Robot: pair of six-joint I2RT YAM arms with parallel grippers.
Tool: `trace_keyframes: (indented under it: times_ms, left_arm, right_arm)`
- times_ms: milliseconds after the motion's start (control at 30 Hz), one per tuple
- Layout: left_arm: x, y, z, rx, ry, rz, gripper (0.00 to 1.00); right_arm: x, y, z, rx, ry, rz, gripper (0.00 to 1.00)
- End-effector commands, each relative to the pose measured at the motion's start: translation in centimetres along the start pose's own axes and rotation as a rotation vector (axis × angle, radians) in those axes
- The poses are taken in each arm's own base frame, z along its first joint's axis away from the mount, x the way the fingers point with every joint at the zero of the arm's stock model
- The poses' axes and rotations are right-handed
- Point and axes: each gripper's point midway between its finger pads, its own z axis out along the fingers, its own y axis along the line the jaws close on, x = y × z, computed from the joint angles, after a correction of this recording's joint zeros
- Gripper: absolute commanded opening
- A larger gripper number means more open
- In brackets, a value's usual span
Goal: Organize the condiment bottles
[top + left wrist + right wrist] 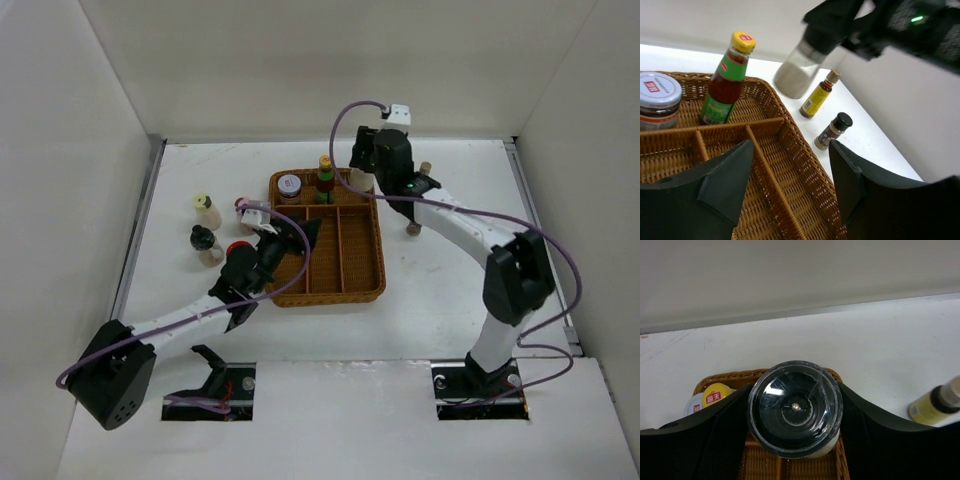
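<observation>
My right gripper is shut on a clear grinder bottle with a black cap and pale contents. It holds the bottle above the back right corner of the wicker tray; the bottle also shows in the left wrist view. In the tray's back compartments stand a red sauce bottle with a yellow cap and a white-lidded jar. My left gripper is open and empty over the tray's left part.
Left of the tray stand a cream-capped bottle, a black-capped bottle, a red-capped one and a pink-capped one. Right of it stand a tan-capped yellow bottle and a small black-capped shaker.
</observation>
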Motion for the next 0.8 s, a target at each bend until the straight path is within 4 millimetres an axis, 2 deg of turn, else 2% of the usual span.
trace_keyframes:
  times_ms: [0,267,500,633,767]
  left_arm:
    - [-1.3,0.3,-0.5,-0.012,-0.051,-0.011,0.61]
    - [-0.6,0.9,-0.3,-0.027,-0.036,-0.011,0.61]
    - [-0.7,0.9,-0.3,-0.027,-0.038,-0.011,0.61]
    - [-0.4,1.1,-0.1,-0.032,-0.028,-0.009,0.61]
    - [-0.4,1.0,-0.1,-0.028,-0.030,-0.010,0.61]
  right_arm:
    - [-3.3,2.8,2.2,-0.074,-0.095,0.060,0.58]
    - [1.6,3.6,6.2,-0.061,-0.015,0.073,0.61]
    - [4.8,3.0,7.0,-0.049,0.038,0.053,0.67]
    - [5.6,2.8,7.0,-0.044,0.054,0.055,0.73]
    - [4.8,2.7,6.3,-0.049,0.042,0.066,0.77]
